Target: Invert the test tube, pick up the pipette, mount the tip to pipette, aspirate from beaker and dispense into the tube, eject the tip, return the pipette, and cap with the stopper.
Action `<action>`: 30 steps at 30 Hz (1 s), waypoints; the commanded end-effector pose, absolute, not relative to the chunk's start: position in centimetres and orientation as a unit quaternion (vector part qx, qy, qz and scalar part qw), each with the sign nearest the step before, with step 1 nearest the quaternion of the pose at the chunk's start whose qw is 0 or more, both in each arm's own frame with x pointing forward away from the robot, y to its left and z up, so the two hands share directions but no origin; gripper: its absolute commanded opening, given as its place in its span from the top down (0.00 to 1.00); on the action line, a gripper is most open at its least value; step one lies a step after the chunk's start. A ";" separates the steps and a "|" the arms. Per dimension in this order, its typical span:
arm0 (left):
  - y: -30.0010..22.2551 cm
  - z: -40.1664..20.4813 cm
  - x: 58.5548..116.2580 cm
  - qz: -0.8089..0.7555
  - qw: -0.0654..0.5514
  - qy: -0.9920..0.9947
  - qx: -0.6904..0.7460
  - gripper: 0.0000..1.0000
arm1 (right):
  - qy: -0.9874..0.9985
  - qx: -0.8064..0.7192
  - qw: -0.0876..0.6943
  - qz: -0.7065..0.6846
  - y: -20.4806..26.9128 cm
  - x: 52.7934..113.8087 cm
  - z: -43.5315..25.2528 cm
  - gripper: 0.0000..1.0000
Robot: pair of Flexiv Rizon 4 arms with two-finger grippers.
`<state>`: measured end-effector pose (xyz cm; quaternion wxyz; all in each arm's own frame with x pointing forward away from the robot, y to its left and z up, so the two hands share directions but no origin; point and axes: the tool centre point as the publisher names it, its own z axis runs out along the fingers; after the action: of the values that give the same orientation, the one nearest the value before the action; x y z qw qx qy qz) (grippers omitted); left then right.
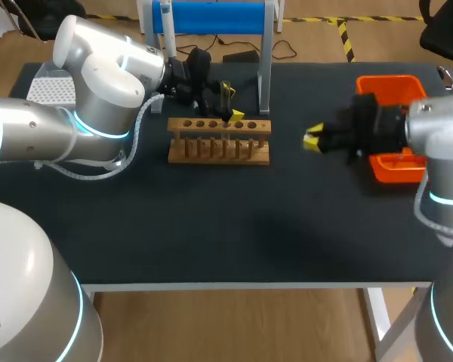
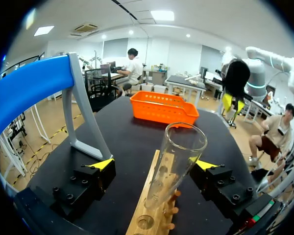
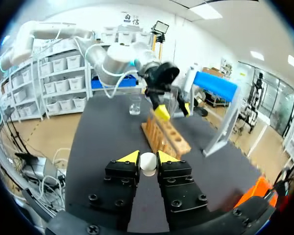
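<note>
A: So, which way does the test tube (image 2: 174, 166) lie from the left jaws?

B: Straight between them. Its mouth is up toward the wrist and its long axis is nearly upright (leaning a little), with its foot at the wooden rack (image 2: 142, 210). It's seated in a hole. The left jaws are released, with neither yellow tip touching the glass.

A: And the right?

B: The right jaws are clenched on the white stopper (image 3: 148, 163), over the bench (image 1: 211, 226) well right of the rack. I'd judge the left arm much nearer.
</note>
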<state>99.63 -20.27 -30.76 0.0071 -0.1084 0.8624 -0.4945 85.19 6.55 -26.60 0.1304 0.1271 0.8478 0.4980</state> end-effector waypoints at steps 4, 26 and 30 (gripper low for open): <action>-20.3 -30.7 99.6 -0.494 0.007 0.863 -0.109 0.00 | 0.858 0.089 0.110 0.494 8.4 87.1 -22.1 1.00; -20.3 -30.7 99.6 -0.494 0.007 0.863 -0.109 0.00 | 0.859 0.083 0.116 0.491 8.8 87.3 -21.6 1.00; -20.3 -30.7 99.6 -0.494 0.007 0.863 -0.109 0.00 | 0.859 0.083 0.116 0.491 8.8 87.3 -21.6 1.00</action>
<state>99.63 -20.27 -30.76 0.0071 -0.1085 0.8624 -0.4945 87.43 8.91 -21.68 0.1174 0.0831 0.8586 0.4920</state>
